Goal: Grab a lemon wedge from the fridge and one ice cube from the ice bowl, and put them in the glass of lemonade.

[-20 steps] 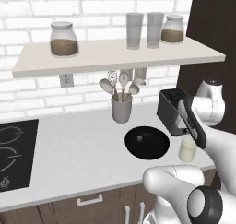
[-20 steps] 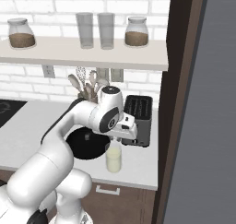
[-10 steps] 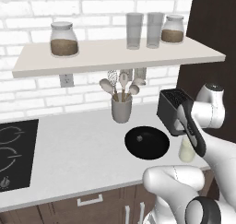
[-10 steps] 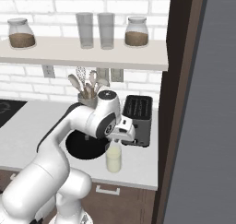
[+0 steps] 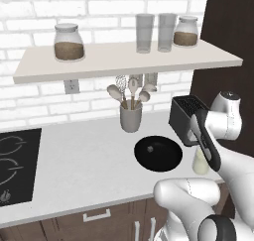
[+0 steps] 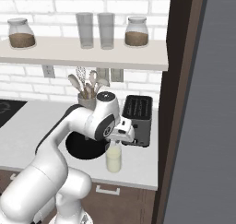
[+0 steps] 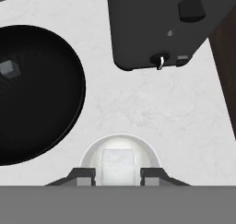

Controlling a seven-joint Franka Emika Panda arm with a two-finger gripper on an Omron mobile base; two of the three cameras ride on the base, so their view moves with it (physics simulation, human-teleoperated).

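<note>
Tool (image 7: pixel 118 172) parked straight over glass of lemonade (image 7: pixel 120 156), fingers apart, ice cube (image 7: pixel 118 165) between them, so I drop it in; ice bowl (image 7: pixel 69 57) at 10 o'clock.

The pale marbled counter (image 5: pixel 89 160) carries a black bowl (image 5: pixel 158 153), a grey cup of utensils (image 5: pixel 131 119) behind it, a black toaster (image 6: pixel 138 120) to the right and a small glass of lemonade (image 6: pixel 114 159) near the front edge. A black cooktop (image 5: pixel 12 163) is set in at left.

The shelf (image 5: pixel 119 59) above holds two brown-filled jars (image 5: pixel 68 41) and two clear glasses (image 5: pixel 145 32).

No legible text, labels or numbers.
</note>
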